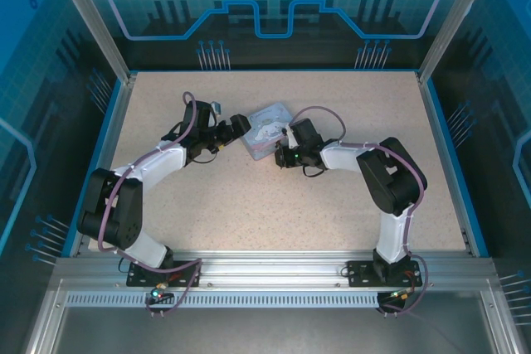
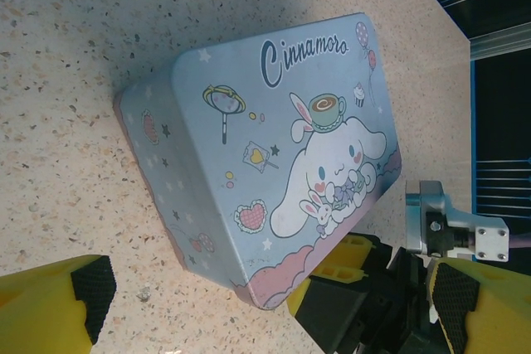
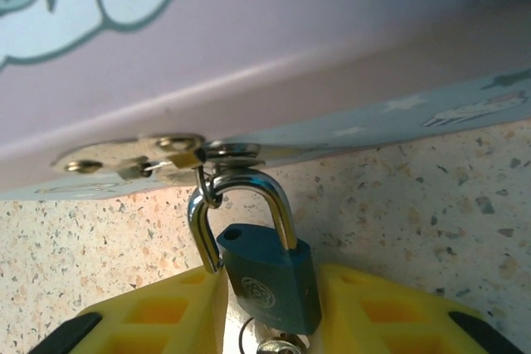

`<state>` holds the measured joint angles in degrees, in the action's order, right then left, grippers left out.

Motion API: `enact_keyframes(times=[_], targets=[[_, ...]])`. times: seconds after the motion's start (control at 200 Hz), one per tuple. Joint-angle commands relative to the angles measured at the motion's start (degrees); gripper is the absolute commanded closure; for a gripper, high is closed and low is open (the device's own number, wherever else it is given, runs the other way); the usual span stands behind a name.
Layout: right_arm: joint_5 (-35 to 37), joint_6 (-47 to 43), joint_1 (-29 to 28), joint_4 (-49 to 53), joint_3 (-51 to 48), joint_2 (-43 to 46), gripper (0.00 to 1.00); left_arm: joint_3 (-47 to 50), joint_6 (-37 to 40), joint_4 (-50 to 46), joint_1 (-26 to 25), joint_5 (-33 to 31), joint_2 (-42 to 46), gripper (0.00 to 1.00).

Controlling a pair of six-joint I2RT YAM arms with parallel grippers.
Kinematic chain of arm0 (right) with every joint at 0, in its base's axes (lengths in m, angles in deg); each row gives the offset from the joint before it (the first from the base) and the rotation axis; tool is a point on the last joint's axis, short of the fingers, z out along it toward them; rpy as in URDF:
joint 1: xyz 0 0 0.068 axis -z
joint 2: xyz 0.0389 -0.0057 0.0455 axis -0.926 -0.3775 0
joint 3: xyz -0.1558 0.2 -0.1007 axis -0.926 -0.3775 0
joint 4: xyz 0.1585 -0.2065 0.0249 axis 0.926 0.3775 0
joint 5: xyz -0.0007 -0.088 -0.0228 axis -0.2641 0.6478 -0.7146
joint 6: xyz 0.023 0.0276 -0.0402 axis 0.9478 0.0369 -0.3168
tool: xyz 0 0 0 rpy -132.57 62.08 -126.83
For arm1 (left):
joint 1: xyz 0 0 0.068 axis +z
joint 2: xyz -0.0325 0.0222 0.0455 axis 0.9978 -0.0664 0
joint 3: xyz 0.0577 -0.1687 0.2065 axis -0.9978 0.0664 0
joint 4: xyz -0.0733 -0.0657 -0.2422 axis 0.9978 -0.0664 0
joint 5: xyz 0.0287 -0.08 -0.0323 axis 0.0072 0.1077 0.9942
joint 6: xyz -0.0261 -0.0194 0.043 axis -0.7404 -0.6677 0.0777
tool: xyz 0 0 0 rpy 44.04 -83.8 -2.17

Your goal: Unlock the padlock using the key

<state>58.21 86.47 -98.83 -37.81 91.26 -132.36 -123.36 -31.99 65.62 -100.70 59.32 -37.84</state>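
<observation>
The left gripper [image 2: 270, 292] is wide open, just left of the tin [image 2: 274, 122] on the worktop [image 3: 431, 205]. The padlock [image 3: 270, 275] hangs from the clasp [image 3: 166, 155] on the tin's front side. A silvery bit under it may be the key [image 3: 278, 344]. The right gripper [image 3: 270, 304] has a yellow finger on each side of the padlock, but it is not clear if it is squeezing.
</observation>
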Motion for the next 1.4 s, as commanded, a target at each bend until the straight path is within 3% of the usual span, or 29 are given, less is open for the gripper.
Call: enact_keyframes(times=[0.0,0.505,0.99,1.396], targets=[[-0.1,-0.53,-1.43,0.02,0.03,-0.73,0.68,-1.05,-1.04,1.04,0.33,1.37,-0.66,0.01],[1.09,-1.07,-1.43,1.08,-1.5,1.49,0.69,-0.97,-1.09,1.27,0.35,1.54,-0.47,0.01],[1.25,-0.75,-0.66,1.43,-2.02,2.58,0.77,-1.14,-0.69,1.19,0.61,1.69,-0.5,0.01],[0.88,-1.02,0.07,2.72,-1.53,3.56,0.91,-0.99,-0.29,1.66,1.05,1.99,-0.66,0.01]])
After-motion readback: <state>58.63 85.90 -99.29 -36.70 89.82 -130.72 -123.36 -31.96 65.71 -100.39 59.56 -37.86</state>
